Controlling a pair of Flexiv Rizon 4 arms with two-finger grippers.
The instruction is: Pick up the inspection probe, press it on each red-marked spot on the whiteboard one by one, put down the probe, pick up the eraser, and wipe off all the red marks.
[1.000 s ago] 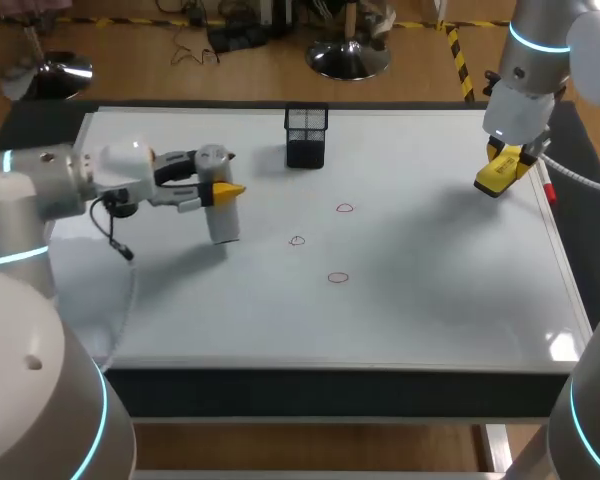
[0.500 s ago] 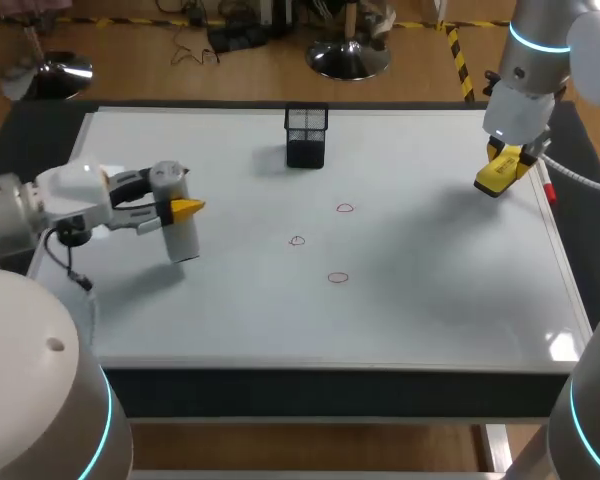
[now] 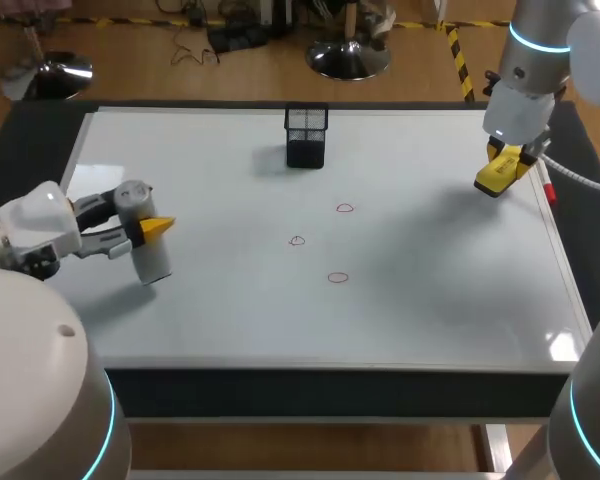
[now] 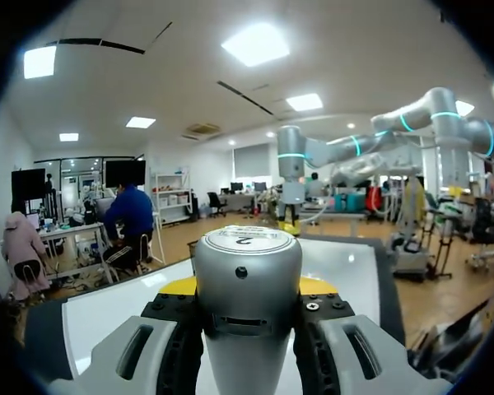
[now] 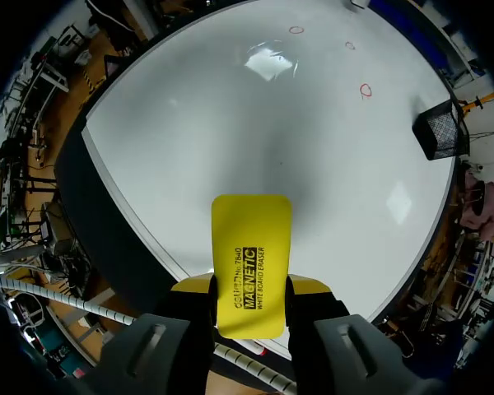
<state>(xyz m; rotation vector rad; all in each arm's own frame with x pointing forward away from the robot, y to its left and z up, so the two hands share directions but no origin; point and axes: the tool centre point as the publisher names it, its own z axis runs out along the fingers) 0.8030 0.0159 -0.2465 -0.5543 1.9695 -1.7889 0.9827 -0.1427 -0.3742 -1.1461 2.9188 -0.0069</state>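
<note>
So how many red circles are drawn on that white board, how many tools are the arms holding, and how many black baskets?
Red marks: 3
Held tools: 2, the probe and the eraser
Black mesh basket: 1
Total: 6

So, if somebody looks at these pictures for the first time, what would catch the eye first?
Probably the left gripper, shut on a silver cylindrical probe at the left part of the white whiteboard, and the right gripper, holding a flat yellow eraser at its far right edge. Between them, three small red ring marks sit near the board's middle.
</note>
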